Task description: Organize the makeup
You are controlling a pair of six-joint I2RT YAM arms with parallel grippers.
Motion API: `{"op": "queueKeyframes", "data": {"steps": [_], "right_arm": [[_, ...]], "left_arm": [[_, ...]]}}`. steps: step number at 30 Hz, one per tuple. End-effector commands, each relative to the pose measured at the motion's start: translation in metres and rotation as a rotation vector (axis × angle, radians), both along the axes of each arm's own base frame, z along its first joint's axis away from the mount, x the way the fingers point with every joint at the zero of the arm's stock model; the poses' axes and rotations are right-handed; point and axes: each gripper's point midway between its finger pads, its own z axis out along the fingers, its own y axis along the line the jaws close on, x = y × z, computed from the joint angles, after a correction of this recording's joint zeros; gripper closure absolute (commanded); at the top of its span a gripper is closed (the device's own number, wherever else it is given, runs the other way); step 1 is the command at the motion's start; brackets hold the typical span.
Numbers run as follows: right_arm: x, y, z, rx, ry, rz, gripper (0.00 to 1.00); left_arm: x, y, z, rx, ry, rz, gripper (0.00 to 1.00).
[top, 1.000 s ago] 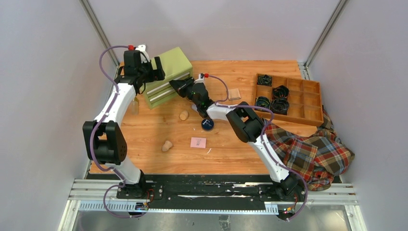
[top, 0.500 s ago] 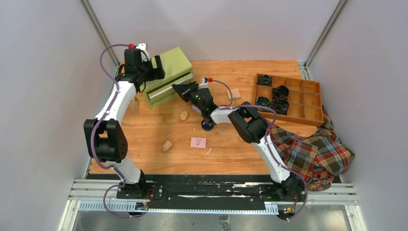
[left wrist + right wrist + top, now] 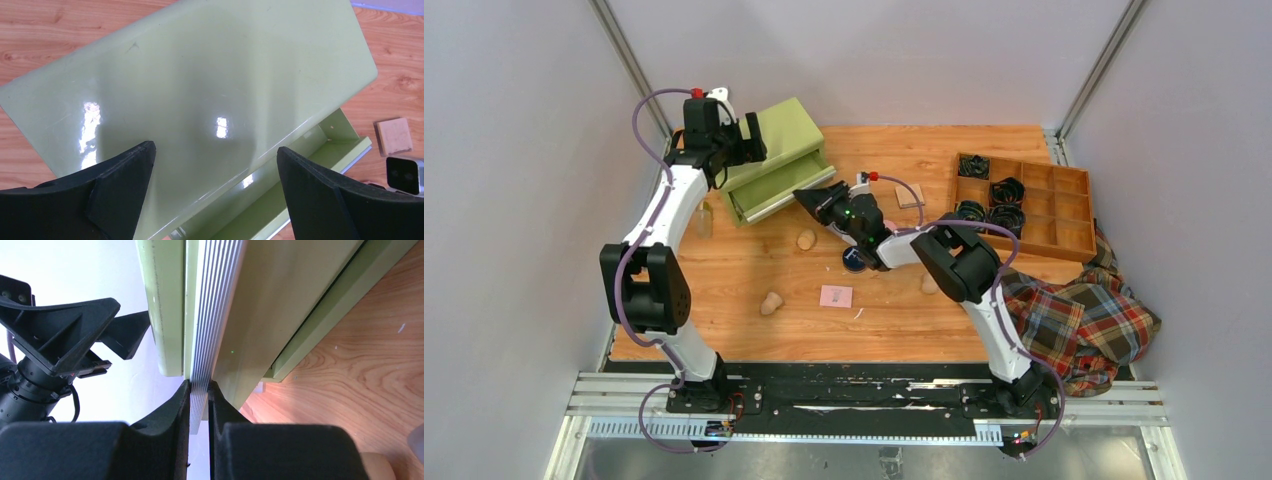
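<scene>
My right gripper [image 3: 816, 203] is shut on the ribbed silver handle [image 3: 200, 365] of the top drawer [image 3: 784, 195] of the green cabinet [image 3: 779, 135]; the drawer stands pulled out. My left gripper [image 3: 749, 140] is open with its jaws spread over the cabinet top [image 3: 200, 85]. On the table lie two tan egg sponges [image 3: 806, 240] [image 3: 771, 302], a pink square pad [image 3: 835, 296], a navy compact [image 3: 854, 262] partly under my right arm, a tan square [image 3: 910, 195] and a clear bottle [image 3: 703, 220]. The white tube and pink disc are partly in view by my right gripper.
A wooden compartment tray [image 3: 1064, 215] with black coiled bands stands at the back right. A plaid cloth [image 3: 1074, 315] lies at the right front. Another tan lump [image 3: 929, 284] sits beside my right arm. Walls close in both sides.
My right gripper has moved toward the front right with the handle, and the drawer has slid further out. The left gripper has stayed over the cabinet.
</scene>
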Motion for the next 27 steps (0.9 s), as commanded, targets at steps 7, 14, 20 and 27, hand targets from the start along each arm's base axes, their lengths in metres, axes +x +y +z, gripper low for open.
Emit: {"op": "queueKeyframes", "data": {"steps": [7, 14, 20, 27], "right_arm": [[-0.009, -0.026, 0.026, -0.061, -0.08, -0.053, 0.99], [-0.017, -0.029, 0.023, -0.067, -0.081, -0.033, 0.68], [-0.028, -0.041, 0.027, -0.097, -0.093, -0.041, 0.27], [-0.058, -0.072, 0.041, -0.187, -0.16, -0.03, 0.15]], "left_arm": [[-0.027, 0.005, -0.056, 0.002, 0.222, 0.028, 0.02], [-0.032, 0.009, -0.029, 0.03, 0.182, 0.027, 0.02], [-0.047, 0.015, 0.014, 0.069, 0.093, 0.027, 0.02], [-0.104, 0.034, 0.053, 0.121, 0.044, 0.114, 0.02]]}}
